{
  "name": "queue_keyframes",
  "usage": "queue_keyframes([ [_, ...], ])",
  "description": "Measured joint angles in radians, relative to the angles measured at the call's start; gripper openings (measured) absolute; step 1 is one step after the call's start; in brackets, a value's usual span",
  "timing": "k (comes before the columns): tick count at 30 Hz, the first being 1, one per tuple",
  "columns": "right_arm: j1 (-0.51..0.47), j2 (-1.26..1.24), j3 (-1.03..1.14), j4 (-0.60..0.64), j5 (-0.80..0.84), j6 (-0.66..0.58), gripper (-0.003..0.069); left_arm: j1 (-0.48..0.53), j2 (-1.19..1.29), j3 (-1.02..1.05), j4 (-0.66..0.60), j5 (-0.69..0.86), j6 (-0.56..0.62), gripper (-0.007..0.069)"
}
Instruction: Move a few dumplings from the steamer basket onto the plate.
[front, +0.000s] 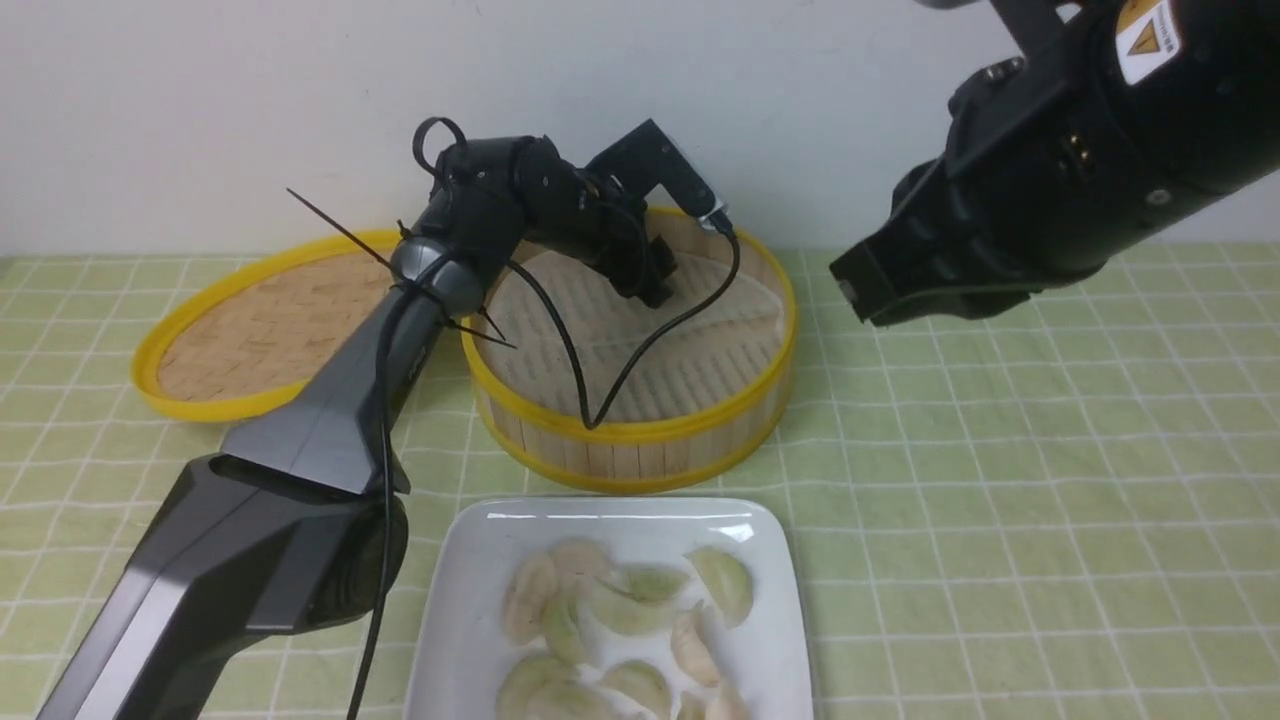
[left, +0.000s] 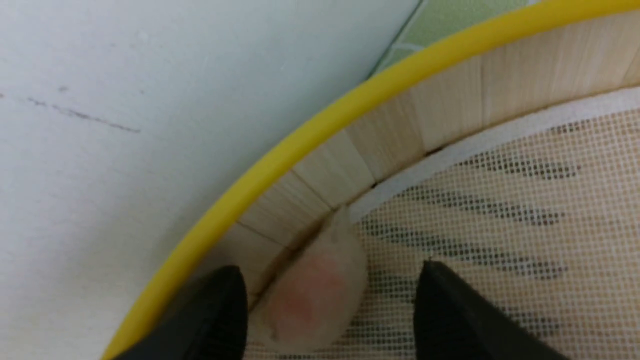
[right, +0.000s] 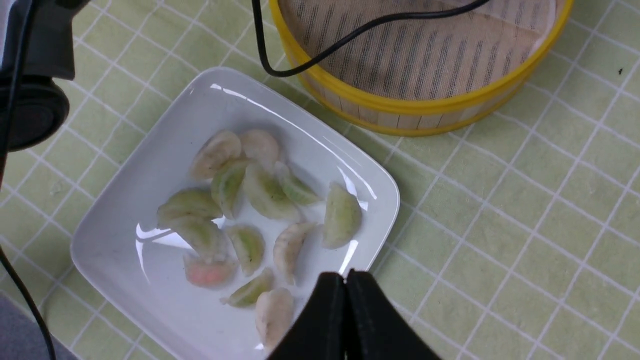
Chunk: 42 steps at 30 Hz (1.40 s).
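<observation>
Front view, left gripper (front: 655, 272): reaching down inside the basket (front: 630, 456), near its far wall; finger spread better judged from the wrist.
Plate (front: 620, 508): on the near side of those fingers, well apart; many dumplings (front: 722, 585) on it.
Cable (front: 650, 345): hangs over the basket, below the left arm; lift high enough that it clears the rim.
Left wrist view, fingers: parted, nothing gripped.
Last visible dumpling (left: 320, 295): pinkish, between the fingertips, beside the slats.
Wall-side finger: near the wall; ease it between slats and skin, no scraping.
Closing: centre on the thick middle, shut softly; the thin skin could tear or slip.
Right wrist view, right gripper (right: 345, 280): tips together, empty, over the plate's edge; best kept out of the left arm's way.
</observation>
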Motion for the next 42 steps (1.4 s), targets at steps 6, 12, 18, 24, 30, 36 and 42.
queue_keyframes([
  [6, 0.0, 0.0, 0.0, 0.0, 0.0, 0.018, -0.0016, 0.001, 0.013, -0.011, -0.002, -0.015, 0.004, 0.0212],
  [12, 0.0, 0.0, 0.0, 0.002, 0.0, 0.019, -0.0016, 0.001, -0.005, -0.012, 0.003, 0.042, 0.003, 0.0214],
  [18, 0.0, 0.0, 0.0, 0.002, 0.0, 0.02, -0.0016, 0.001, -0.073, -0.003, 0.02, 0.19, -0.028, 0.0153],
  [24, 0.0, 0.0, 0.0, 0.002, 0.0, 0.02, -0.0016, 0.001, -0.172, 0.0, 0.02, 0.277, -0.068, 0.0155],
  [30, 0.0, 0.0, 0.0, 0.002, 0.0, 0.019, -0.0016, 0.001, -0.251, 0.0, 0.02, 0.399, -0.098, 0.0155],
  [36, 0.0, 0.0, 0.0, -0.002, 0.0, 0.002, -0.0016, 0.001, -0.347, 0.0, 0.021, 0.413, -0.236, 0.0155],
  [42, 0.0, 0.0, 0.0, -0.003, 0.0, -0.024, -0.0016, -0.006, -0.443, 0.037, 0.025, 0.415, -0.381, 0.0155],
])
